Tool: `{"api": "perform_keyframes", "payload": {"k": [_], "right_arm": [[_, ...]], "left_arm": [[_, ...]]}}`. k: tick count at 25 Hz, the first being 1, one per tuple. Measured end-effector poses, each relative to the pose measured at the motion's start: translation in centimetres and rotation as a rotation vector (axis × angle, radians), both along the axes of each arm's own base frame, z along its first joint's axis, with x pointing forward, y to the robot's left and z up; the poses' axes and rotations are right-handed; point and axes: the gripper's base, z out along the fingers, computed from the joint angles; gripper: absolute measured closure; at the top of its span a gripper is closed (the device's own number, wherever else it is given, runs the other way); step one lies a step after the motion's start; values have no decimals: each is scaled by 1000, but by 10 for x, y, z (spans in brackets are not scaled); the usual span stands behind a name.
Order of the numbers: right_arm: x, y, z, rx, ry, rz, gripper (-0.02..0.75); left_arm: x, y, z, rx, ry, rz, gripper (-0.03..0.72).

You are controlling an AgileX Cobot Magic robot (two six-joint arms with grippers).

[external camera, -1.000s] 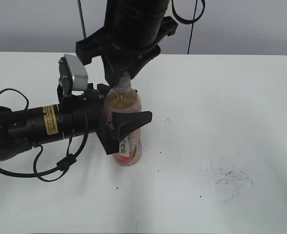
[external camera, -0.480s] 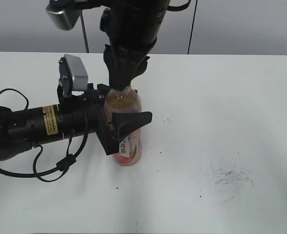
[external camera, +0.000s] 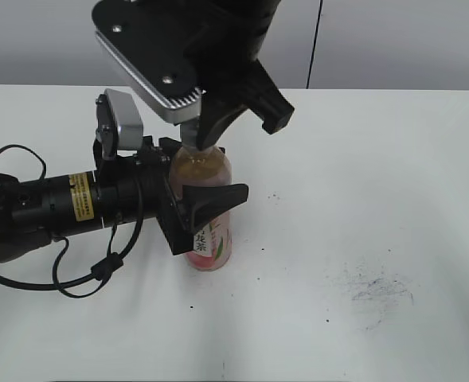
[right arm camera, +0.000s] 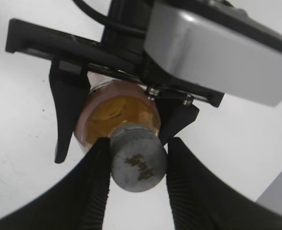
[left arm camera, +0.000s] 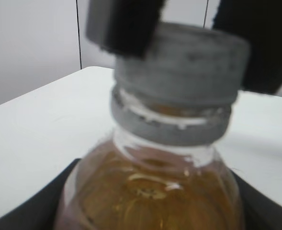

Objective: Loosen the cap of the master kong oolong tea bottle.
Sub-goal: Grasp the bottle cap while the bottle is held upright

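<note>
Likely the right gripper, clamped on the cap, slips if the left gripper lets the bottle it holds spin.

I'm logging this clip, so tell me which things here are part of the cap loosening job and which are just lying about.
Part of the job:
- cap, clamped by the right gripper
- master kong oolong tea bottle, held by the left gripper

Just there:
- table
- dark scuff marks
- black cable on the left arm

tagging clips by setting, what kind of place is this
Probably a lab or robot test bench, not a home: a bare white table against a plain grey wall, two robot grippers working one tea bottle, and cable hanging from the left arm.
</note>
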Motion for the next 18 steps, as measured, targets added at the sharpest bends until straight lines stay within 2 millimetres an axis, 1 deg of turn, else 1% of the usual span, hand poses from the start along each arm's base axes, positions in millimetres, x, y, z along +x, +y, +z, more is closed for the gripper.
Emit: {"api": "perform_keyframes", "payload": {"k": [4,8,10,12,14,16,18], "right_arm": [[0,0,0,-38,-91,264,468],[-1,0,1,-82,-197,564,468],[-1,0,1,-93,-226,645,468],[0,-1,1,-95,-232,663,468],[0,-1,1,-85,-217,624,468],[0,-1,1,-65,-173,508,447],[-2,1,1,-16,-104,355,391]], "left_arm": [[0,0,0,0,-1,0,243],[0,0,0,0,1,1,243],[0,0,0,-1,2,1,243],[0,0,0,-1,2,1,243],[0,0,0,-1,2,1,243],[0,0,0,-1,2,1,243],[1,0,0,-4,7,6,243]]}}
